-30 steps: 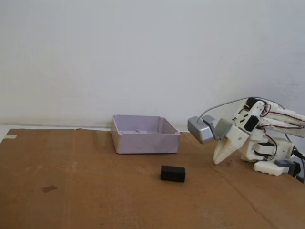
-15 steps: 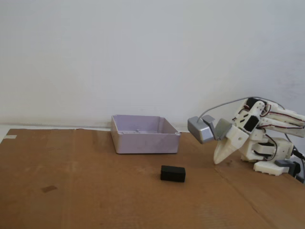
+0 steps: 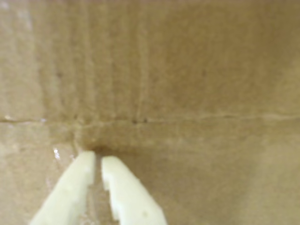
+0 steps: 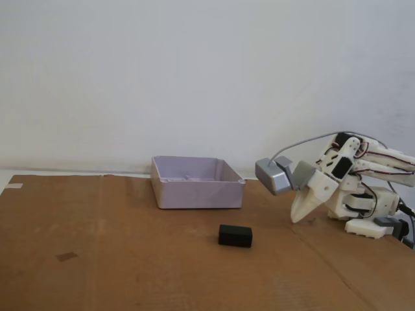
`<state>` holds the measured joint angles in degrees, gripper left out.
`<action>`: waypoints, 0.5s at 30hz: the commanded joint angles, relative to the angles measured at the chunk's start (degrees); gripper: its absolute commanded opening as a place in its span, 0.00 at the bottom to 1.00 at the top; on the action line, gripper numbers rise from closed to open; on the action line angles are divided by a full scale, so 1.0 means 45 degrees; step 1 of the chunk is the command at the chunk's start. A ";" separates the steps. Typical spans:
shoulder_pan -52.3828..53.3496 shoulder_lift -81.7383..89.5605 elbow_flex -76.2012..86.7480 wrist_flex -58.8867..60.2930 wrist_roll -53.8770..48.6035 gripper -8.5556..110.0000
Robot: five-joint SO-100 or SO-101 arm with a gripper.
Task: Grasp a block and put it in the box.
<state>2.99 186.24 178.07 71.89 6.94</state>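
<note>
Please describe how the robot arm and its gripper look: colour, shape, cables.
The arm is made of cream-white plastic parts with black motors between them and thin red wires. The gripper has two long cream fingers that taper to points. A grey metal camera sits on it, with a grey cable arching back.

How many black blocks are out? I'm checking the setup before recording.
1. The block lies on the cardboard in the fixed view, in front of the box; none shows in the wrist view.
</note>
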 commanded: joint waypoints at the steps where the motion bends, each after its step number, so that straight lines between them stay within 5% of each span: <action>1: 0.0117 -0.0078 0.0586 0.2246 0.0059 0.07; 15: 0.0117 -0.0293 0.0430 0.2051 0.0195 0.07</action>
<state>2.99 186.24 178.07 71.89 6.94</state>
